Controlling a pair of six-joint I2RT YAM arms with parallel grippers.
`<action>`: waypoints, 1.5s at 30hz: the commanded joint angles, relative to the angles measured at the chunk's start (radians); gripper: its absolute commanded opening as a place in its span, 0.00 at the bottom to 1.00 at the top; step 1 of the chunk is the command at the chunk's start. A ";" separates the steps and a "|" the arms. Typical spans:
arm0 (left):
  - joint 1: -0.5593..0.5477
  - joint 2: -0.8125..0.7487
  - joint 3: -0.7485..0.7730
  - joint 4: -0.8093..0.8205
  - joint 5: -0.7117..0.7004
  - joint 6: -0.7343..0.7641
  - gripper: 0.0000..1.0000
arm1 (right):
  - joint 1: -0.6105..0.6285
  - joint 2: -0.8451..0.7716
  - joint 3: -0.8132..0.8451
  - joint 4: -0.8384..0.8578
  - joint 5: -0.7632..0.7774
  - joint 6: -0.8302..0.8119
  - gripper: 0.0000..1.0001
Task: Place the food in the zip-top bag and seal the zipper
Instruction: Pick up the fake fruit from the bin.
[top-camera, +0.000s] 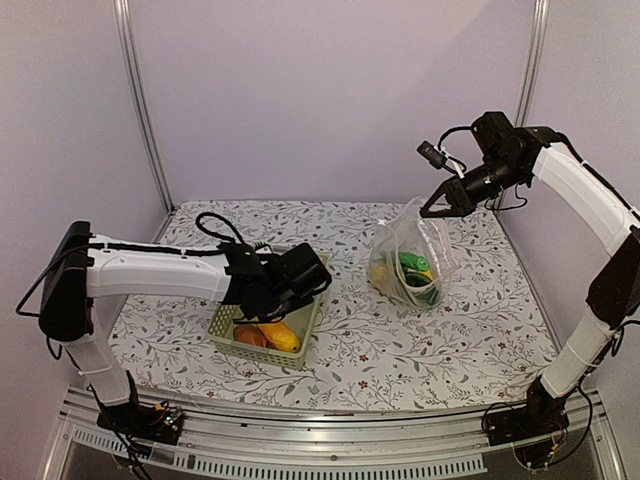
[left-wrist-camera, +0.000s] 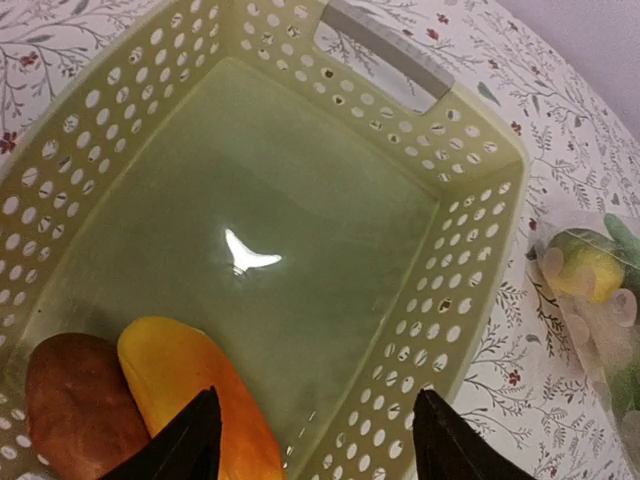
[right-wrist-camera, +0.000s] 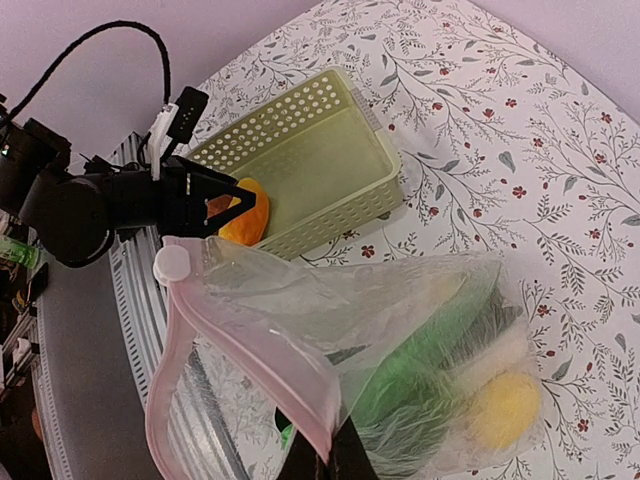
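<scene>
The clear zip-top bag (top-camera: 410, 255) stands on the table with its mouth held up and open. My right gripper (top-camera: 447, 200) is shut on the bag's mouth edge, also seen in the right wrist view (right-wrist-camera: 335, 455). The pinkish zipper (right-wrist-camera: 260, 350) gapes. Inside the bag lie a yellow lemon (right-wrist-camera: 505, 405) and green pieces (right-wrist-camera: 420, 360). My left gripper (left-wrist-camera: 320, 440) is open, above the pale green basket (left-wrist-camera: 480, 230), its left finger over an orange-yellow piece (left-wrist-camera: 190, 385). A reddish-brown round piece (left-wrist-camera: 75, 410) lies beside it.
The basket (top-camera: 262, 325) sits at the table's front left, the bag to its right. The left arm (top-camera: 150, 272) reaches across from the left. Metal frame posts (top-camera: 140, 100) stand at the back corners. The table's front rail (top-camera: 300, 440) runs along the near edge.
</scene>
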 joint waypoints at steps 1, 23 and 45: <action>0.028 0.105 0.110 -0.306 0.079 -0.227 0.65 | 0.006 0.007 -0.009 0.006 0.006 -0.006 0.00; 0.137 0.161 0.068 -0.246 0.210 -0.173 0.65 | 0.006 0.012 -0.007 0.002 0.002 -0.010 0.00; 0.246 0.199 0.244 -0.111 0.196 0.154 0.20 | 0.006 -0.004 -0.019 0.005 0.024 -0.015 0.00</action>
